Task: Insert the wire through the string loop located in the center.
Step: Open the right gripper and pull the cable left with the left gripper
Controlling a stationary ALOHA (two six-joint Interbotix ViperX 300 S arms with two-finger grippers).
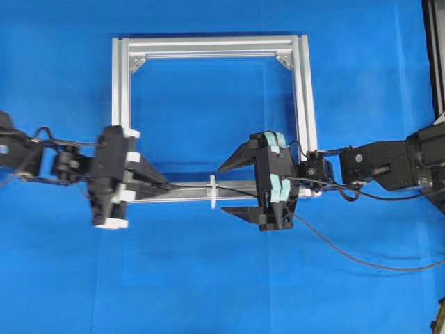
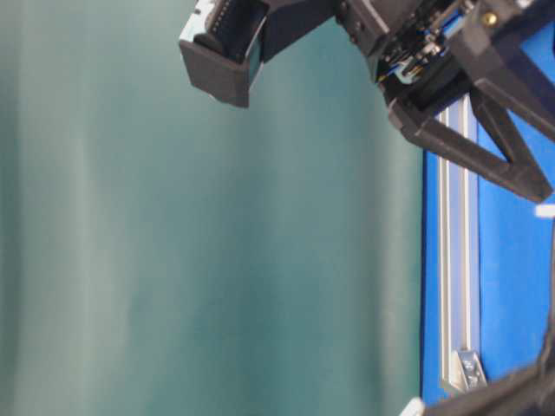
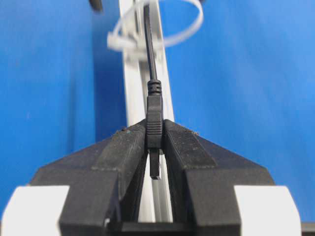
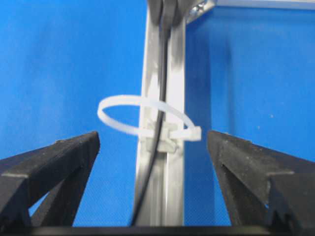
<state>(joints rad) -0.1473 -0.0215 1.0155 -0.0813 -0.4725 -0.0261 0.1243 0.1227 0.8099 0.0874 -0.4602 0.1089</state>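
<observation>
**Wire through the loop, plug held on the far side**

While the left gripper [image 3: 155, 147] stays out of the brief's way of guessing, its wrist view is plain enough: nearest the lens the two jaws are pressed together on the plug of the wire [image 3: 154, 105], metal tip pointing back toward the camera. Beyond them the cable runs along the frame bar [image 3: 132, 93] and on through the string loop [image 3: 184, 29], a white ring standing up from the bar.

Farther off, the right gripper [image 4: 152, 162] hangs with jaws spread wide apart, holding nothing (the cable passes between them, apparently untouched).

The risk, I judge, lies in a pull: the slack cable trailing past the right arm could snag there and drag the loop over or tug the plug loose.

Only the overhead view shows that trailing slack [image 1: 361, 261]; only the wrist views show the cable inside the ring
</observation>
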